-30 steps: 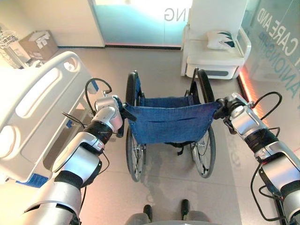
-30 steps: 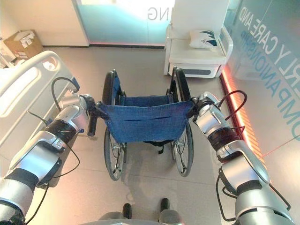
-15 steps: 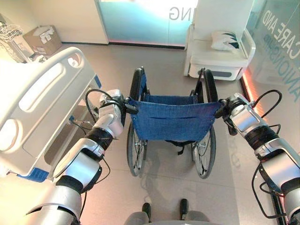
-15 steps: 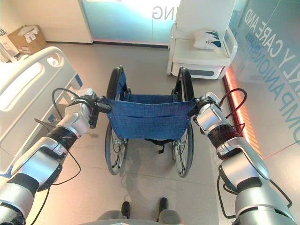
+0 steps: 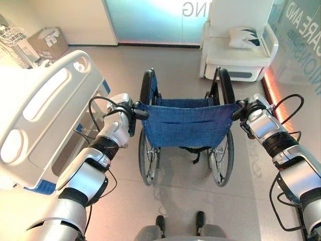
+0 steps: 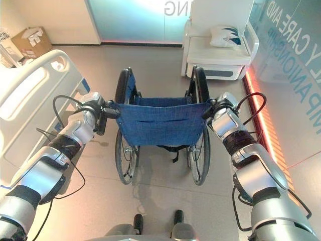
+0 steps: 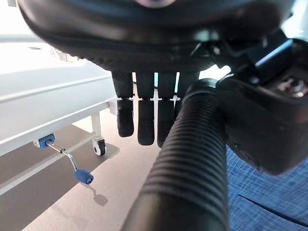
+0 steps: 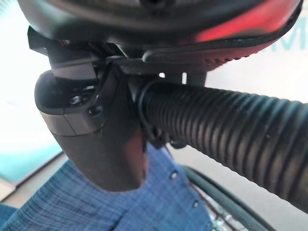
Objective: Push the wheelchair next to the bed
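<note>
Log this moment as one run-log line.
phase: pushing | left robot hand: curled round left push handle | right robot hand: on right push handle | wheelchair: beside bed

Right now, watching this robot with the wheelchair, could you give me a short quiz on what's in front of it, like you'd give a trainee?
1. True or false: the bed stands on the robot's right.
2. What is the left hand curled around: A) the bed rail, B) the wheelchair's ribbed push handle, C) the pillow?
3. Fill in: the wheelchair has a ____ fabric backrest.

Key
1. False: the bed is on its left; a white armchair with a pillow stands ahead on the right.
2. B. The right hand is at the other handle.
3. Blue.
</note>
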You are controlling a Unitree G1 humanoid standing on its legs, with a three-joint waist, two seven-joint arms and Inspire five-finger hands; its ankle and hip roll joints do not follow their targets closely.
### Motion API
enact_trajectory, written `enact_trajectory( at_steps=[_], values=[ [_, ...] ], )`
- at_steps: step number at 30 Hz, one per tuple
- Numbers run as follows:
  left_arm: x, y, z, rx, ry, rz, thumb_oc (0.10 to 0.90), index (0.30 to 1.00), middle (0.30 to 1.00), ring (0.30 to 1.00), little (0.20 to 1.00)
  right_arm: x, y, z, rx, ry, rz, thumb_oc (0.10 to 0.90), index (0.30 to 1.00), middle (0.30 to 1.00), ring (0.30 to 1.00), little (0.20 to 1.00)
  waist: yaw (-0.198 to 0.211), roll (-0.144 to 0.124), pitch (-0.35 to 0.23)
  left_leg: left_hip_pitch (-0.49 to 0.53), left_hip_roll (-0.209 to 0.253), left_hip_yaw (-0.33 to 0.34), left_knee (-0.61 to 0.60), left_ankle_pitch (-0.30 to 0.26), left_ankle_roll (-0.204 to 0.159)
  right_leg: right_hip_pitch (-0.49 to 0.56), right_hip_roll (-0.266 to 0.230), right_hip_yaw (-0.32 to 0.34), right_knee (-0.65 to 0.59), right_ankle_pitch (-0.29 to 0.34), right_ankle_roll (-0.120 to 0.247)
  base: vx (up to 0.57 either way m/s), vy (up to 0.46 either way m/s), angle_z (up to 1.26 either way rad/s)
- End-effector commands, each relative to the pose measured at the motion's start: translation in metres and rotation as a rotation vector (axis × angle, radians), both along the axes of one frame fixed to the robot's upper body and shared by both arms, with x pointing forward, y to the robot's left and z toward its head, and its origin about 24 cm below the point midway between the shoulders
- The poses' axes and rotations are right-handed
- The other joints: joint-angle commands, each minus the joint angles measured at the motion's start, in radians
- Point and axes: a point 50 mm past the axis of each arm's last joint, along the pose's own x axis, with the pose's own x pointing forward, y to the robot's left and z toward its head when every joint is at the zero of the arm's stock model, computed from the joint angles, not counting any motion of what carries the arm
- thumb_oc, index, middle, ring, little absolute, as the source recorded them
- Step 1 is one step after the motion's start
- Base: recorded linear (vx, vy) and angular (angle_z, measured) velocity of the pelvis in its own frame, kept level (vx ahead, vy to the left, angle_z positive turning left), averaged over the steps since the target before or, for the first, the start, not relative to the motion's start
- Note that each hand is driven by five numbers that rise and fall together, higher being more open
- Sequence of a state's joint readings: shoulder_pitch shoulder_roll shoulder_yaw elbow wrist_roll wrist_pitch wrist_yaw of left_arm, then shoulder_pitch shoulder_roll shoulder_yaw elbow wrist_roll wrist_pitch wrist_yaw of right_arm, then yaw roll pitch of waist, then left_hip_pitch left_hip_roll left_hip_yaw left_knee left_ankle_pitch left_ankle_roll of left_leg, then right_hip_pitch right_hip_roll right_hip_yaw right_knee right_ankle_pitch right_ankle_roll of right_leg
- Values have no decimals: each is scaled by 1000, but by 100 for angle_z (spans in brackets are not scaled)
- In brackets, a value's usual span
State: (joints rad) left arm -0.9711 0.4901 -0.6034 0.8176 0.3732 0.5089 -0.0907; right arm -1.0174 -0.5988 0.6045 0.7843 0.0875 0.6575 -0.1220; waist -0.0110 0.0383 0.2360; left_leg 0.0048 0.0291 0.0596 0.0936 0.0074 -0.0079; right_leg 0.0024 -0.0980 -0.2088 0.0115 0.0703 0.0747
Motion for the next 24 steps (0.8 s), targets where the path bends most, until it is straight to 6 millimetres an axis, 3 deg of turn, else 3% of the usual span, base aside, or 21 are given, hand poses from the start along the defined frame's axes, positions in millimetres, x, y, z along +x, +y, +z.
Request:
enact_trajectory(
  at_steps=[1, 3, 4, 5, 7, 9, 12, 17, 20, 22, 24],
  values=[
    [-26, 62, -43, 3, 142, 135, 400, 300, 300, 300, 300, 16, 25, 66, 75, -295, 224, 400, 300, 300, 300, 300, 70, -9, 35, -58, -68, 27, 94, -127, 74, -98, -54, -17, 449, -178, 1, 79, 164, -10],
    [-24, 58, -39, -59, 90, 120, 400, 300, 300, 300, 300, 14, 18, 66, 38, -315, 226, 400, 300, 300, 300, 300, 62, 0, 66, -53, -68, 24, 108, -131, 90, -208, -92, 4, 672, -89, 21, 194, 127, -1],
    [-24, 56, -40, -79, 80, 118, 400, 300, 300, 300, 300, 13, 18, 65, 39, -322, 224, 400, 300, 300, 300, 300, 55, -3, 77, -48, -74, 15, 115, -136, 93, -240, -92, 17, 672, -54, 26, 332, -19, -3],
    [-25, 51, -41, -112, 60, 111, 400, 300, 300, 300, 300, 12, 16, 63, 33, -333, 214, 400, 300, 300, 300, 300, 41, -13, 96, -34, -90, -8, 127, -149, 92, -278, -95, 34, 611, 0, 33, 329, -112, -10],
    [-26, 46, -41, -149, 33, 105, 400, 300, 300, 300, 300, 10, 15, 64, 22, -345, 207, 400, 300, 300, 300, 300, 25, -20, 117, -15, -106, -36, 135, -166, 85, -312, -102, 47, 509, 45, 37, 311, -181, -9],
    [-22, 38, -27, -224, -56, 79, 400, 300, 300, 300, 300, 7, 7, 78, -7, -386, 194, 400, 300, 300, 300, 300, -19, -25, 141, 7, -124, -84, 133, -206, 76, -353, -92, 105, 266, 86, 47, 268, -297, -4],
    [-15, 33, -9, -289, -162, 32, 400, 300, 300, 300, 300, 7, -4, 88, 11, -419, 162, 400, 300, 300, 300, 300, -40, -38, 128, -21, -128, -118, 161, -236, 70, -336, -58, 157, 174, 57, 47, 168, -373, 54],
    [-18, 29, -13, -369, -203, 24, 400, 300, 300, 300, 300, 5, -10, 71, 58, -363, 169, 400, 300, 300, 300, 300, -38, -56, 90, -4, 12, -77, 221, -232, 18, -312, -61, 78, 261, -30, 17, 296, -321, 56],
    [-21, 25, -24, -387, -191, 23, 400, 300, 300, 300, 300, 3, -13, 59, 53, -329, 168, 400, 300, 300, 300, 300, -47, -59, 60, 32, 110, -41, 253, -143, -20, -272, -41, 40, 257, -72, -14, 346, -276, 48],
    [-23, 23, -30, -393, -189, 25, 400, 300, 300, 300, 300, 2, -17, 53, 58, -313, 177, 400, 300, 300, 300, 300, -55, -66, 34, 42, 176, -16, 309, -43, -46, -237, -20, 16, 241, -101, -43, 352, -257, 53],
    [-26, 22, -36, -392, -191, 27, 400, 300, 300, 300, 300, 0, -19, 48, 64, -307, 176, 400, 300, 300, 300, 300, -46, -76, 25, 9, 192, -19, 383, 7, -49, -196, 0, 8, 226, -119, -63, 434, -326, 36]
  ],
)
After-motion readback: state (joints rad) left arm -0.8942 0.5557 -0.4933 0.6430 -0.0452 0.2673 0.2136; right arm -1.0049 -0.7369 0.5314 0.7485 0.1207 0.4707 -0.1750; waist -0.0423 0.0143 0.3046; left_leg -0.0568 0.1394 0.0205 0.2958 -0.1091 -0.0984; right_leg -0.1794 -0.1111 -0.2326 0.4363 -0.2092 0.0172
